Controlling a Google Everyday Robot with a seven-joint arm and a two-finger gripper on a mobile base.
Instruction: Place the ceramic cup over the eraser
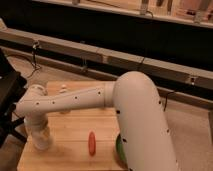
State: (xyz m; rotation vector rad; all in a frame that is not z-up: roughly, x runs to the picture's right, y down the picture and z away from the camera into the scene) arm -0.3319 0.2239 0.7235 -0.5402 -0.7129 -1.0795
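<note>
The gripper (40, 136) hangs over the near left corner of the wooden table (70, 135); whether it grasps anything, I cannot tell. A red stick (92, 142) lies to its right.

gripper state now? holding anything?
Gripper: part open; cannot be told whether it holds anything. It points down at the left end of the wooden table.

White claw (40, 132) lower left; red-orange stick (92, 143)
</note>
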